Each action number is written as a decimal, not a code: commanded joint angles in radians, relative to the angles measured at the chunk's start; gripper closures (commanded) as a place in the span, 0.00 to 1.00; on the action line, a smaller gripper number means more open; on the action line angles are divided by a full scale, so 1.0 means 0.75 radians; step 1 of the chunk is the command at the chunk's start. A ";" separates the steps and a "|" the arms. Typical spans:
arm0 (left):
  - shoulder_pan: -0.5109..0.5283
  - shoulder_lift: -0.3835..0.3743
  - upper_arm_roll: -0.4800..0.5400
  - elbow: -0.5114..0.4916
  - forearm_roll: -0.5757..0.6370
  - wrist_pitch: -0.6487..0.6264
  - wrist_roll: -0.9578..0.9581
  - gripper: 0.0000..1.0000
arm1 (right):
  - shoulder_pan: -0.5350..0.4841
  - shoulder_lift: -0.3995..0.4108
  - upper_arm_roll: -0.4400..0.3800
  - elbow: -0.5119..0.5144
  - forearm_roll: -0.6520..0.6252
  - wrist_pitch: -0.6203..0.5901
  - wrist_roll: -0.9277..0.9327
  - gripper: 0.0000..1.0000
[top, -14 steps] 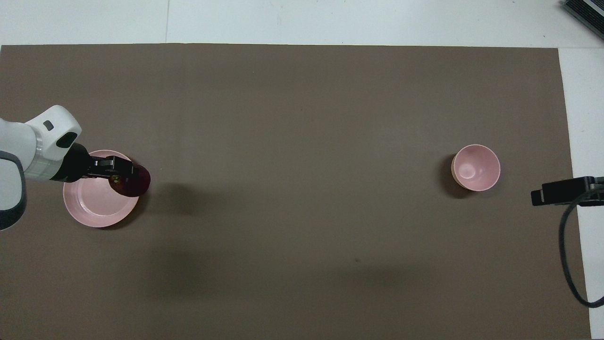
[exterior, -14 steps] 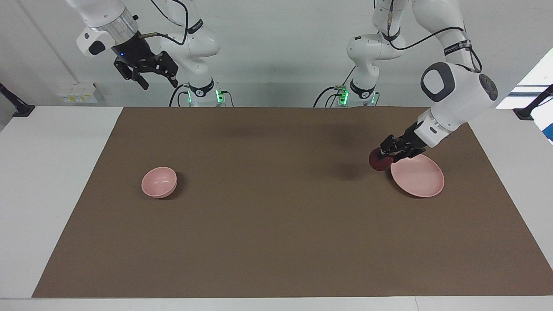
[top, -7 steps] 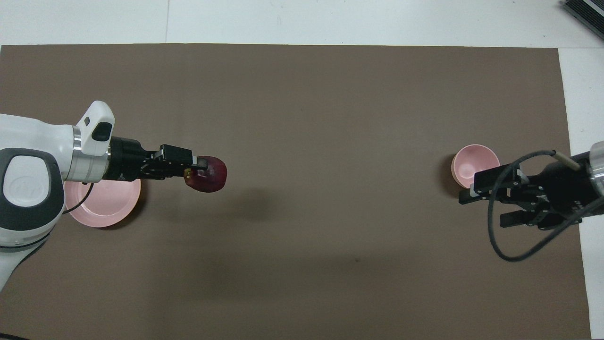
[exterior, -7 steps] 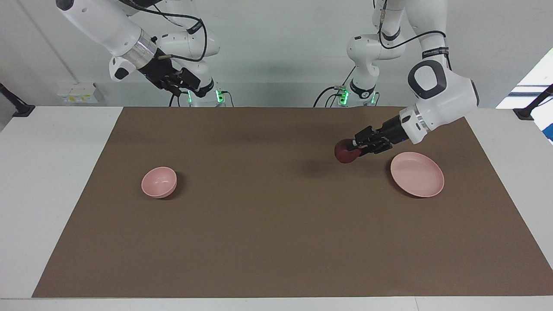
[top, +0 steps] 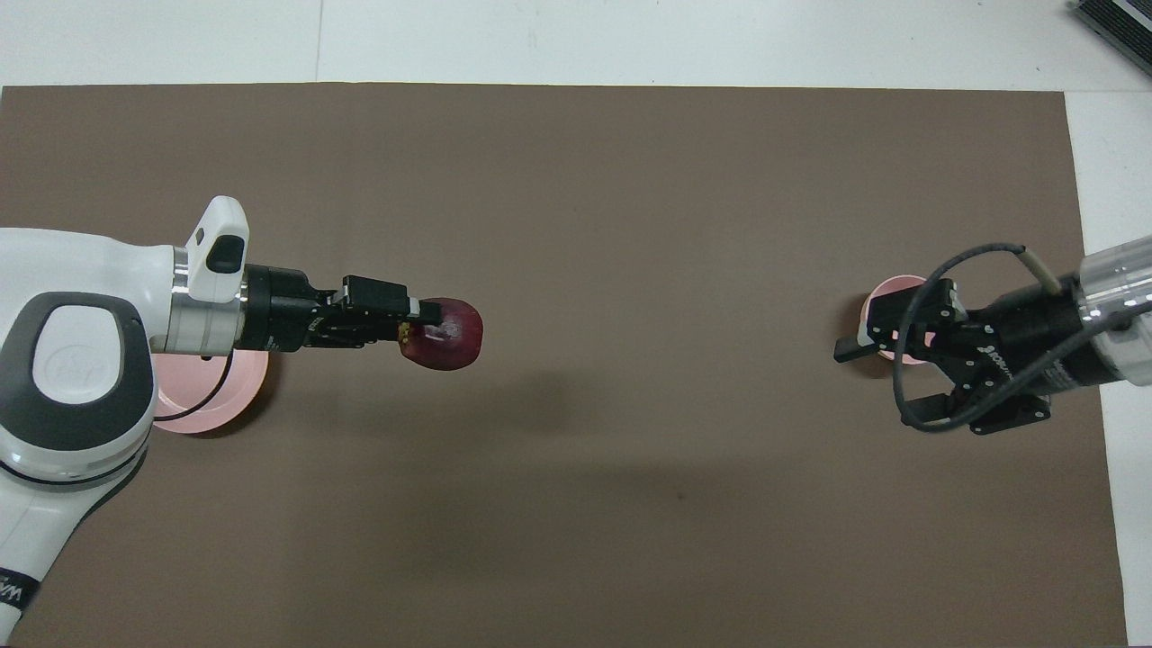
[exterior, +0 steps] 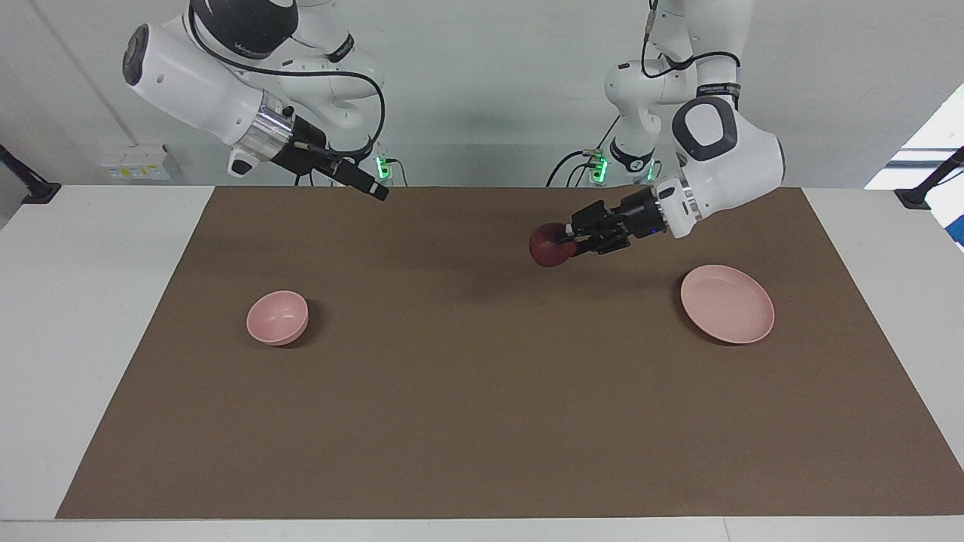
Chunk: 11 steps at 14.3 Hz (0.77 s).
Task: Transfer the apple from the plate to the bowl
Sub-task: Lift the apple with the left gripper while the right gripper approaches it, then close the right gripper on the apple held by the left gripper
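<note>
Facing view: the left claw [exterior: 566, 242] was clamped on the apple [exterior: 547, 245], a small, round, glossy maroon fruit, and carried it in the air over the bare brown mat [exterior: 482, 421] that covers the worktop [exterior: 90, 301]. The grip came from the side, with the forearm slanting down, probably so the fruit led the way toward the middle of the mat. The plate [exterior: 727, 303], wide, shallow, pale pink with a low rim and a matte look, lay empty well apart from that claw, toward the left arm's end. The bowl [exterior: 277, 318], small, deep, round and the same pink, sat well apart toward the right arm's end. The right claw [exterior: 375, 193] hung raised over the mat, its fingers spread and holding nothing, apparently placed to meet the fruit.

Overhead view: the left claw [top: 423, 317] gripped the apple [top: 445, 335] at its stem end, a yellowish spot showing beside the fingertips. The plate [top: 211, 400] was mostly hidden under the left arm. The right claw [top: 886, 373], wide apart, partly covered the bowl [top: 900, 292] from above.
</note>
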 commanded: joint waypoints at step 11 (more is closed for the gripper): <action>-0.005 -0.015 -0.504 0.014 -0.333 0.802 -0.112 1.00 | 0.133 0.186 0.005 -0.009 0.293 0.132 0.240 0.00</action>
